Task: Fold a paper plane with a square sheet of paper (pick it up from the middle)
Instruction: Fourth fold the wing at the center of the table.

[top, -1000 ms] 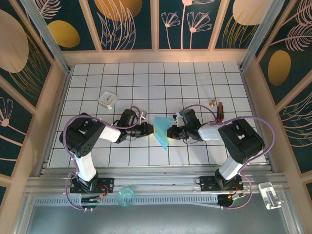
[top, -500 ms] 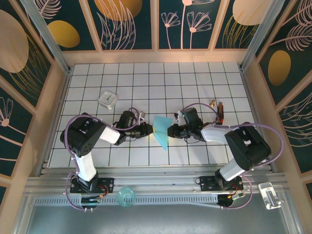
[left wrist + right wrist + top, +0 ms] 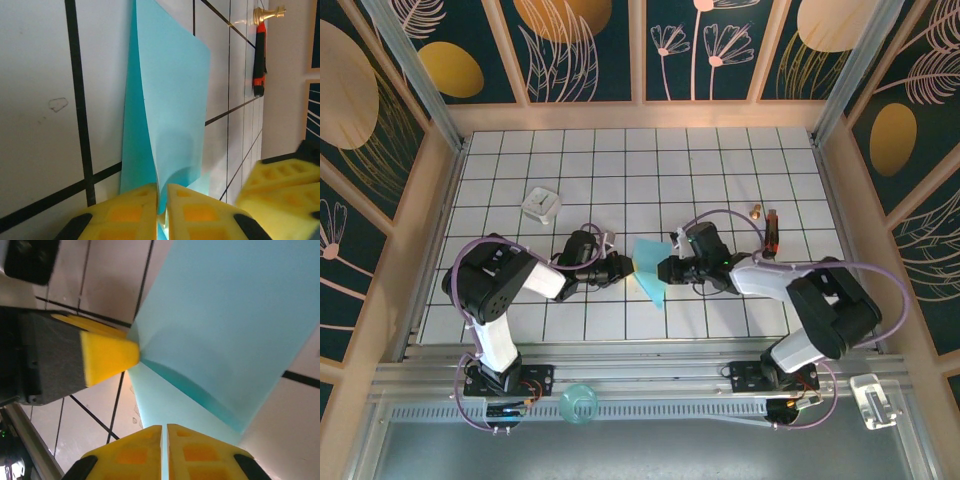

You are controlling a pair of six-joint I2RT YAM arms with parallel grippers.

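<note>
The light-blue square sheet of paper (image 3: 650,266) is folded double and held just above the tiles by my left arm. In the top view it tapers toward the near side. In the left wrist view the sheet of paper (image 3: 170,100) rises in two layers from my left gripper (image 3: 162,194), which is shut on its edge. My left gripper (image 3: 629,264) holds the sheet's left side and my right gripper (image 3: 665,268) is over its right side. In the right wrist view my right gripper (image 3: 164,432) is slightly open above the paper (image 3: 225,315), with a left fingertip (image 3: 107,355) pinching the far fold.
A small white square clock (image 3: 541,204) lies at the back left. A red and black tool (image 3: 772,228) and a small brass piece (image 3: 757,211) lie at the back right. A teal cup (image 3: 578,403) and a clear holder (image 3: 873,398) sit on the front rail.
My right gripper has crept a little to the left, closer to the left gripper, and its elbow has swung outward. The paper has barely shifted.
</note>
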